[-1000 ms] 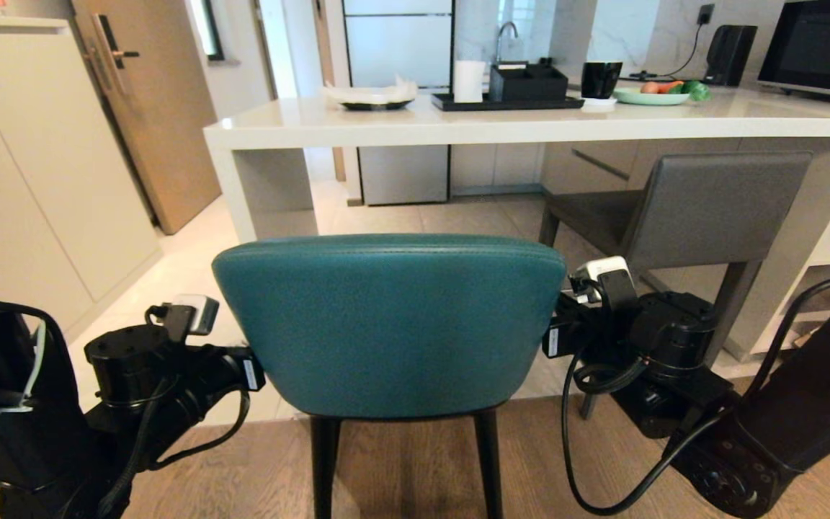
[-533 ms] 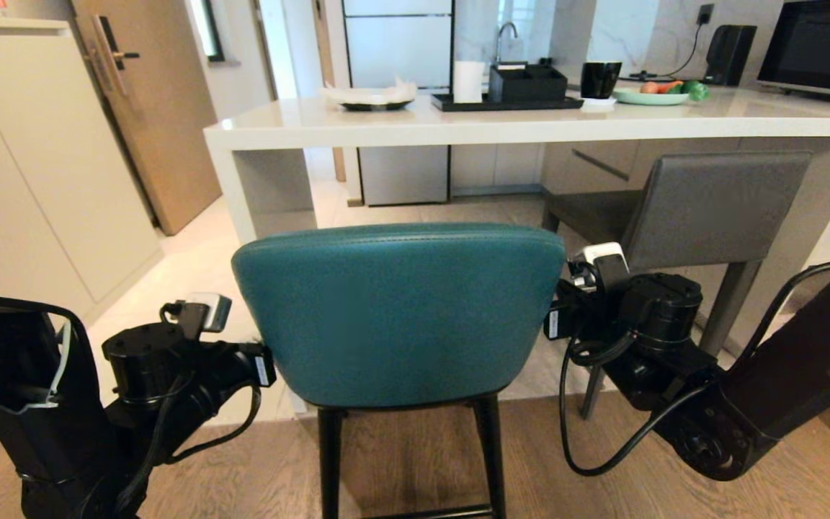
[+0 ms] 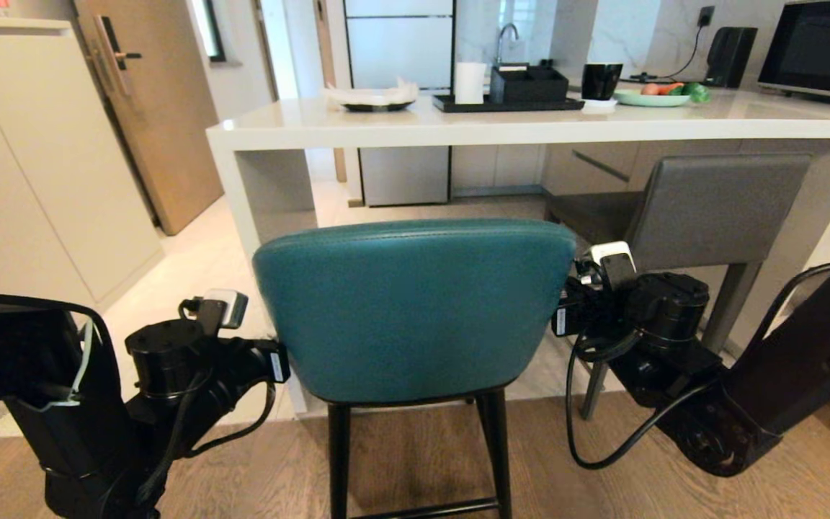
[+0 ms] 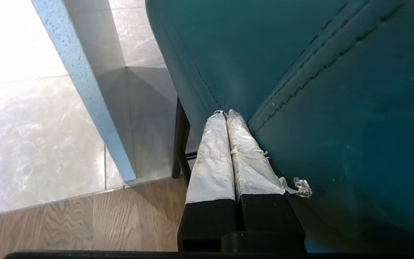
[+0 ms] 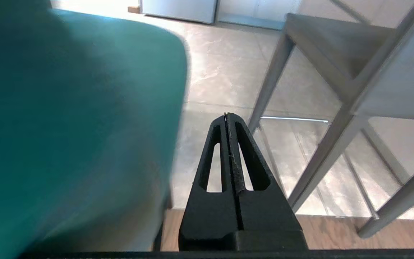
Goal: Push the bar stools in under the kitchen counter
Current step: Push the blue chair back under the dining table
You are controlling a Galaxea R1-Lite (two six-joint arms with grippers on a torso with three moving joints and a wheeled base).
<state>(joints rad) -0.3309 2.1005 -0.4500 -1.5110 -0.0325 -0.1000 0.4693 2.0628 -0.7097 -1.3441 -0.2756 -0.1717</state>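
Under the table [image 3: 530, 130] you have open floor [image 3: 415, 216] ahead of the teal stool [image 3: 415, 310]. The end panel [image 3: 231, 194] blocks the left, the grey stool [image 3: 710, 209] the right.

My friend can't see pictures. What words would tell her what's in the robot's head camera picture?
A teal stool stands with its back to the camera in front of a white kitchen counter, with the robot's left gripper and right gripper at either side of its backrest. A grey stool sits partly under the counter on the right.
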